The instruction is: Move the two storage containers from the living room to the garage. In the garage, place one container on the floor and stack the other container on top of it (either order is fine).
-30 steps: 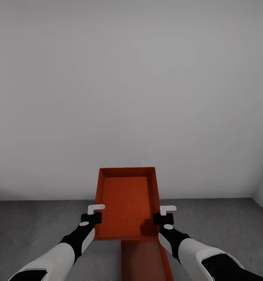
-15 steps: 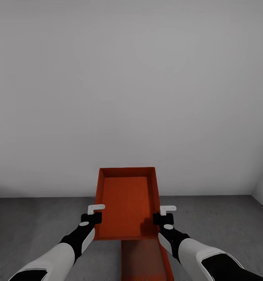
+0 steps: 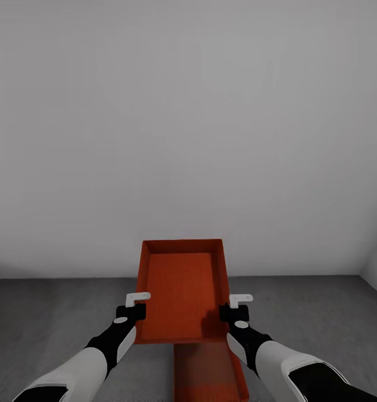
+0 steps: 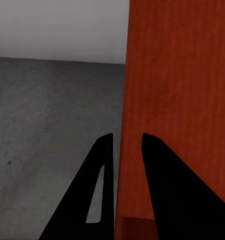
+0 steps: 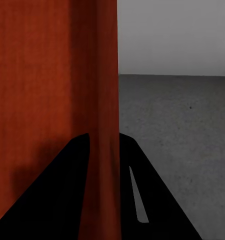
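Left gripper (image 3: 135,306) and right gripper (image 3: 233,308) each pinch a side wall of upper container (image 3: 180,290); align over lower container (image 3: 208,371) on floor (image 3: 43,318), lower level.

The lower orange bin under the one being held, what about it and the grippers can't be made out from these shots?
- Lower container, head view: its far end is hidden by the held container, its near end is cut off by the picture's edge; so is any gap between them.
- Left gripper and right gripper, wrist views: each straddles a wall of the held container; the outer finger's contact can't be made out.
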